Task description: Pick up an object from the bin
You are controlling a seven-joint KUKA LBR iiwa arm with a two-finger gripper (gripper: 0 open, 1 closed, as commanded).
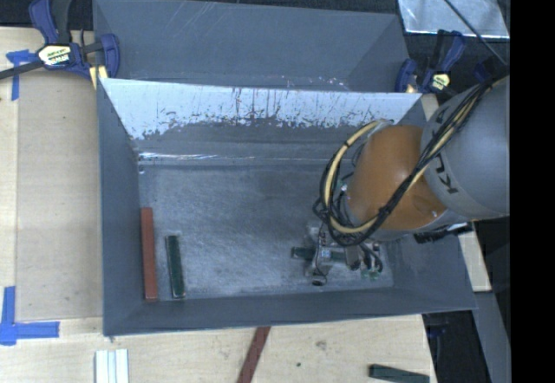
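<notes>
You are holding the hand [323,264] low over the right part of the bin [260,43] floor. Whether it is clenched or released, you cannot tell. The red bar [149,253] and green bar [175,267] are lying side by side at the left wall, well apart from it, so picking either is likely requiring a crossing.

You see 2 bars lying side by side in the bin [260,199] by its left wall, the longer bar [149,253] nearer that wall than the shorter bar [175,266]. The gripper [323,267] is at the bin's front right, well apart from them.
</notes>
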